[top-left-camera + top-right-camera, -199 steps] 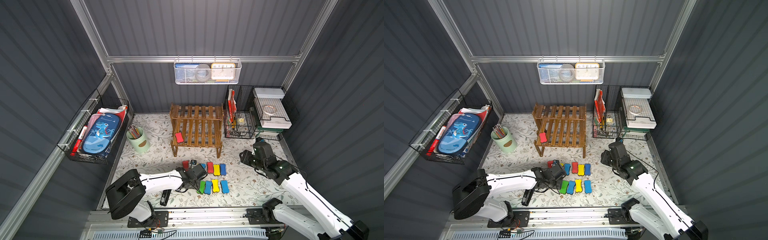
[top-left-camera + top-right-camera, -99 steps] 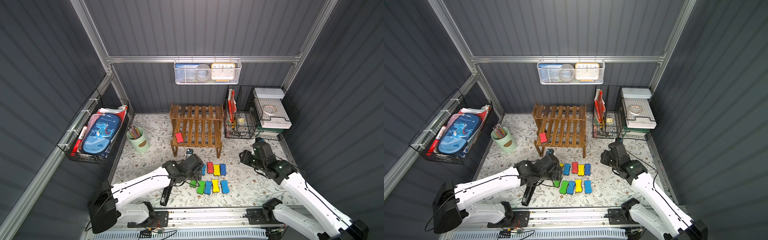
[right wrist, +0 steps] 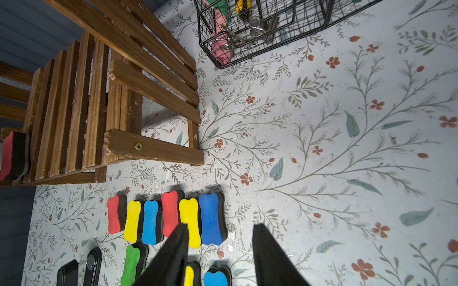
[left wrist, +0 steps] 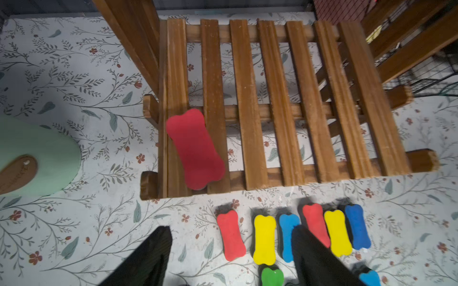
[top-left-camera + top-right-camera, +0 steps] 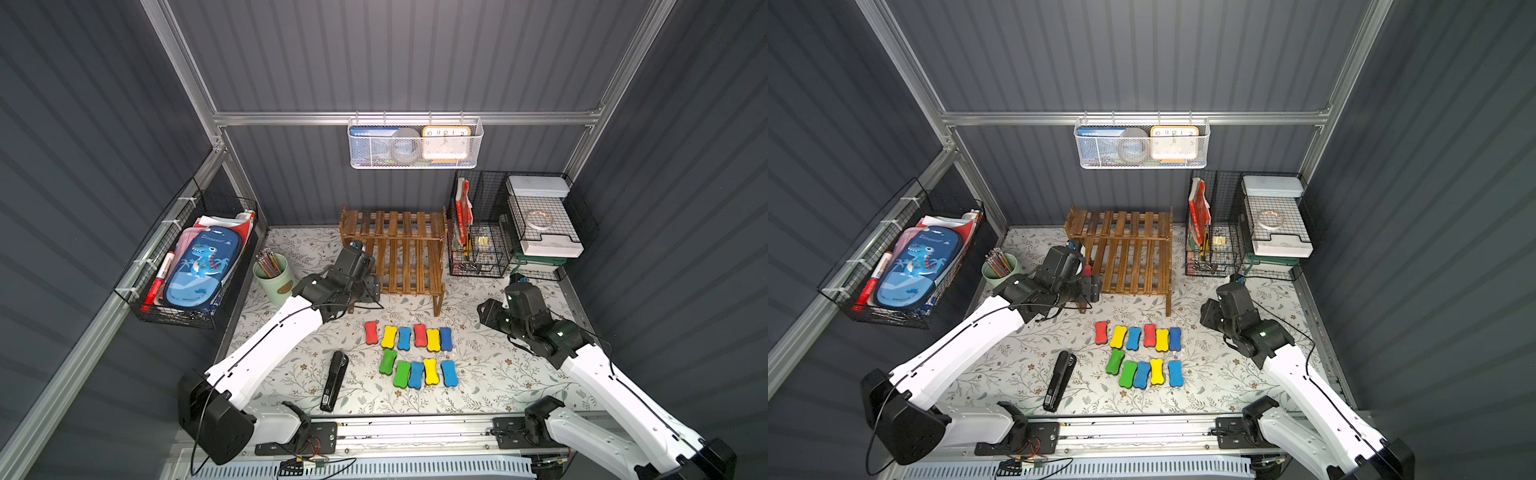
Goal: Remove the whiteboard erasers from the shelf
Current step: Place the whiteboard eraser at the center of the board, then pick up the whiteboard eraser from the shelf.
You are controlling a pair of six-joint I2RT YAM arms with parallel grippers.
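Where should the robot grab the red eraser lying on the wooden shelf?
Best at its narrow waist. The red eraser lies flat, red side up, on the lower slats of the shelf, angled slightly across them. Coming straight down from above, the left arm's open fingers could likely close on the two long sides, turned to match its tilt.

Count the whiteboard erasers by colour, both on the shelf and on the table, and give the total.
Red erasers: 3 (one on the shelf, two on the table)
Yellow erasers: 3
Blue erasers: 4
Green erasers: 2
Total: 12
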